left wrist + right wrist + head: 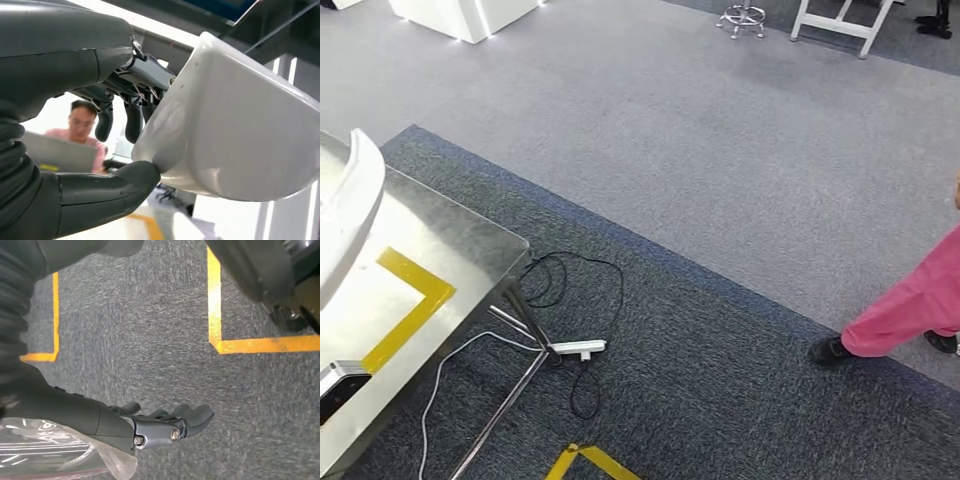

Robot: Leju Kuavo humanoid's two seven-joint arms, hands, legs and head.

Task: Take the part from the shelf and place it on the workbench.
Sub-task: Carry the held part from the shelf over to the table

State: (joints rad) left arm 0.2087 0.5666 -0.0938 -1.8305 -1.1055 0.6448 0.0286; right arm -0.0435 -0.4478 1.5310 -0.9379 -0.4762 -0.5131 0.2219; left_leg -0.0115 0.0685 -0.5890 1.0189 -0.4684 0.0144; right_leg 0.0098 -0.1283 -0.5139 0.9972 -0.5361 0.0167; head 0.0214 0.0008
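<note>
Grey carpet [743, 140] across the head view, darker mat [743, 400] nearer, steel workbench [471, 250] with yellow tape [414, 290] at the left; white moulded part [346, 210] over it at the picture's left edge. White power strip [580, 348] and black cable [576, 275] by the bench leg; pink-trousered leg [909, 305] at the right edge.

Left wrist view: left hand [132, 135] clamped on the white part [241, 130], thumb under its rim, fingers [132, 120] over the top edge. Person in pink [81, 135] behind.

Right wrist view: right hand [166, 427] hanging over dark carpet, fingers loosely apart, holding nothing; yellow floor tape [241, 342] beyond, clear plastic film [45, 450] by the wrist.
</note>
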